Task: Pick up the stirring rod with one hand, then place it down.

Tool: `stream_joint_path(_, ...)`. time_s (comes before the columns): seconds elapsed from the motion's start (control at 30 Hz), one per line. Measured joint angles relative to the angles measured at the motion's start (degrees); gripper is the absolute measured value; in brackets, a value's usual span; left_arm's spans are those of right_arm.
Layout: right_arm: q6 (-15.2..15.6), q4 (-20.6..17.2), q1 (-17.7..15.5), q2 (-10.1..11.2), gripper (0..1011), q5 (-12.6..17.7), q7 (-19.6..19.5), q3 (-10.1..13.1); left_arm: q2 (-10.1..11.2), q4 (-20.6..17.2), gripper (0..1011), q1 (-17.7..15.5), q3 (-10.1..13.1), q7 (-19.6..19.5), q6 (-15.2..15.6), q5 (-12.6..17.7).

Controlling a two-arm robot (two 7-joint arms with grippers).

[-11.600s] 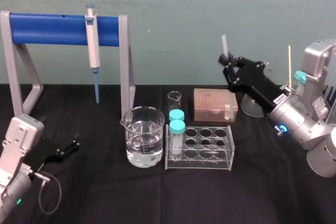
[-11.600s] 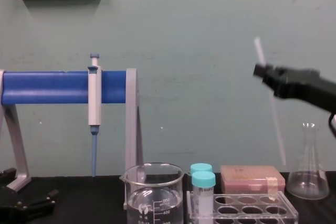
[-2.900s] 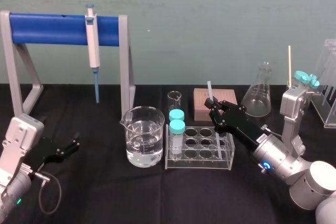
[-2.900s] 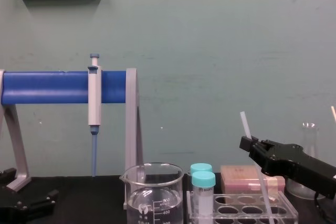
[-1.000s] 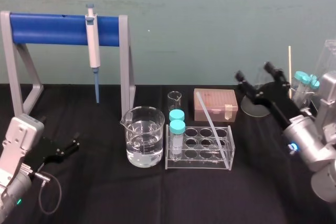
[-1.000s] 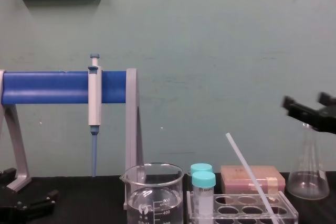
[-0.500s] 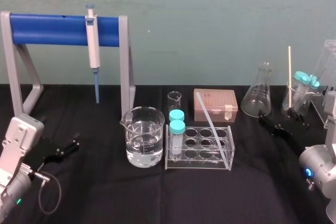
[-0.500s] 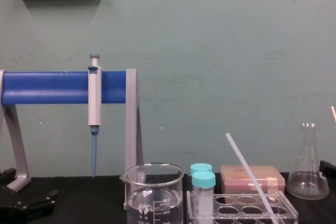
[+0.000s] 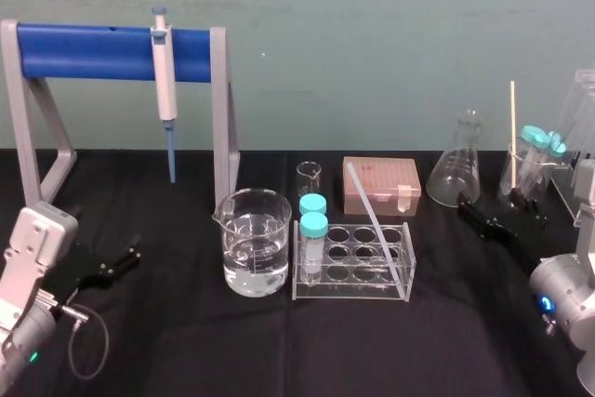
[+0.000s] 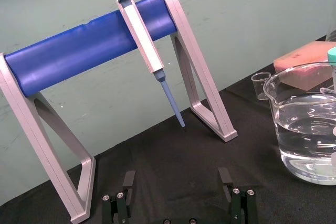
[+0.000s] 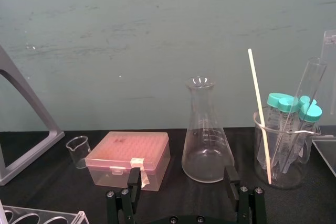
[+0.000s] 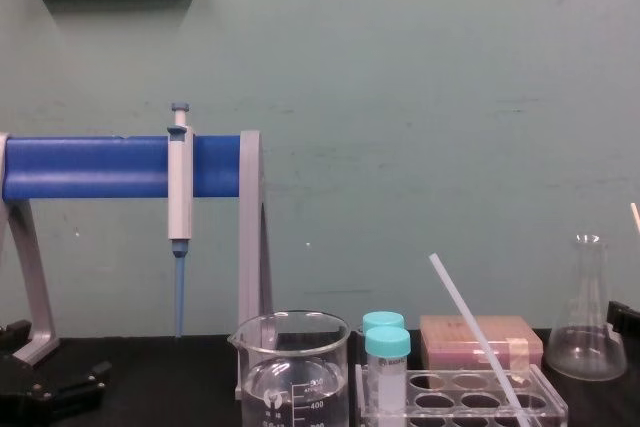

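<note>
The stirring rod [image 9: 376, 220] is a long translucent white rod. It leans tilted in the clear tube rack [image 9: 402, 290], its lower end in a front right hole and its top pointing back left. In the chest view the stirring rod [image 12: 475, 332] rises slanting out of the rack [image 12: 545, 392]. My right gripper [image 9: 497, 213] is low over the table to the right of the rack, apart from the rod, open and empty. The right wrist view shows the right gripper [image 11: 182, 179] with its fingers spread. My left gripper [image 9: 130, 256] rests open at the near left, and the left gripper [image 10: 177, 182] holds nothing.
A water-filled beaker [image 9: 256, 241] and two capped tubes [image 9: 312, 230] stand left of the rod. Behind are a small beaker [image 9: 308, 177], a pink tip box [image 9: 381, 185] and a flask [image 9: 456, 174]. A pipette [image 9: 165, 72] hangs on the blue stand [image 9: 93, 51]. A glass of tubes [image 9: 535, 160] holds a thin stick [image 9: 511, 127].
Earlier my right gripper came down from beside the flask and drew back to the right, low over the table. The rod stays leaning in the rack. The left arm is still.
</note>
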Motion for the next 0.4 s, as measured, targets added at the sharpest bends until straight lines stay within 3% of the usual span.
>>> stream_joint_path(0.4, -0.2, 0.1, 0.1, 0.0, 1003, 0.0, 0.1, -0.1, 0.0, 0.0, 1000, 0.0, 0.0, 0.0, 0.0, 0.0)
